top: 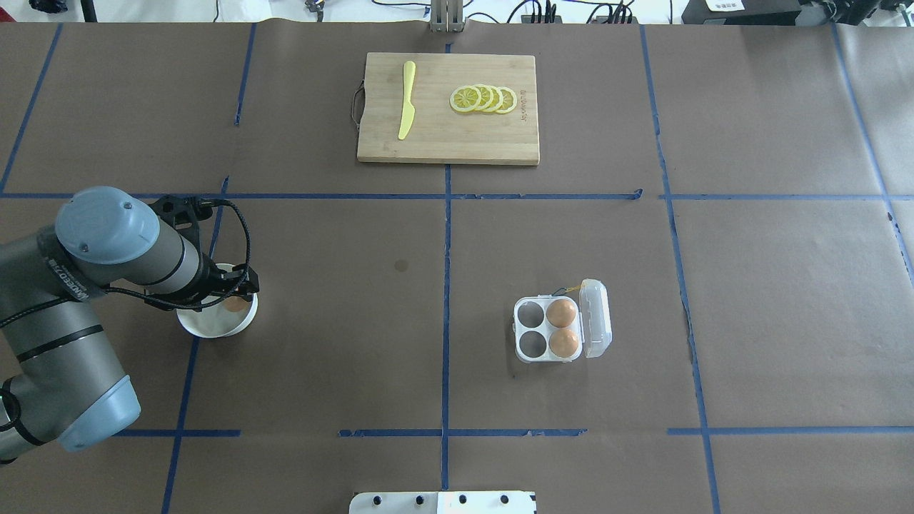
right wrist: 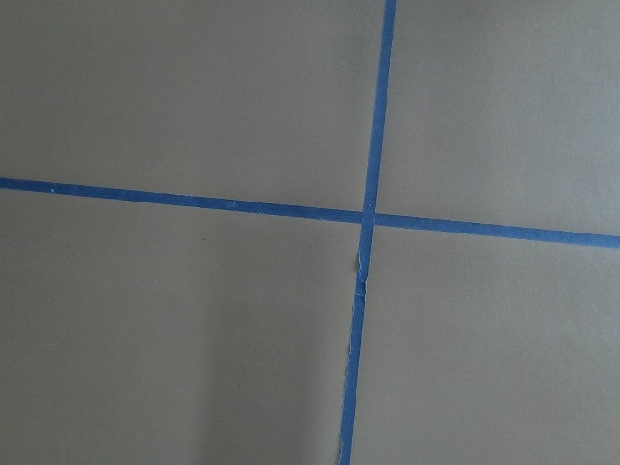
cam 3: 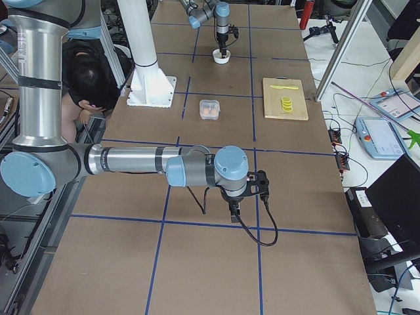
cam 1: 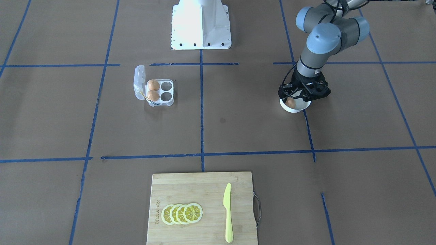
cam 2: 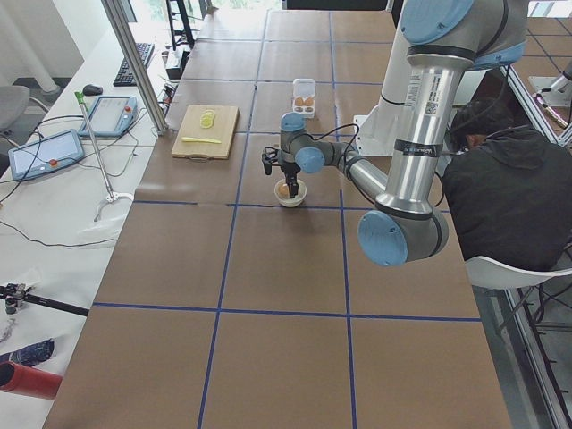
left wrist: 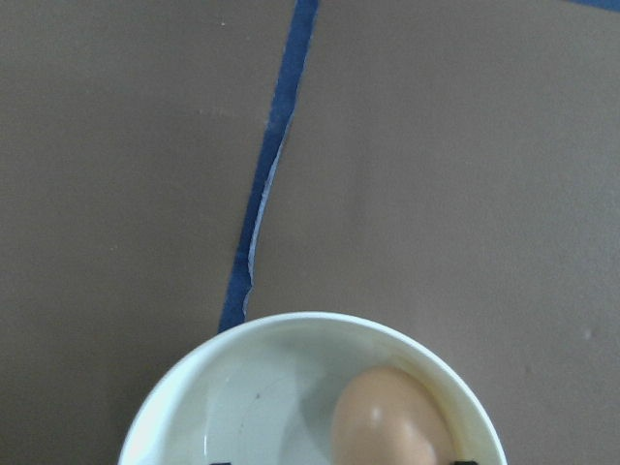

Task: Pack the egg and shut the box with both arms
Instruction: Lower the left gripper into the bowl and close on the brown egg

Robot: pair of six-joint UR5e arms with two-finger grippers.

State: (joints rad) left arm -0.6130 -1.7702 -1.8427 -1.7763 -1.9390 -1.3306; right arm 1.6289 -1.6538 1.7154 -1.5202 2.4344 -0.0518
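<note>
Front cam sits across the table [cam 1: 238, 136], looking steeply down toward the base [cam 1: 201, 30]. The overhead one looks the opposite way from behind the robot. Both catch the box [cam 1: 160, 91], bowl [cam 1: 296, 109] and board [cam 1: 201, 190]. Side cams look along the table from each end, pretty far back. Left wrist cam hangs close over the bowl, and the right wrist cam just sees tape [right wrist: 373, 218] up close.

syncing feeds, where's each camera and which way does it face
Front-facing: across the table, facing base; left arm at right.
Overhead: above and behind, looking down; left arm at left.
Exterior left: left table end; left arm near.
Exterior right: opposite end; right arm near.
Left wrist: down into bowl, egg.
Right wrist: down on tape cross.
Shared: first two show the box.
</note>
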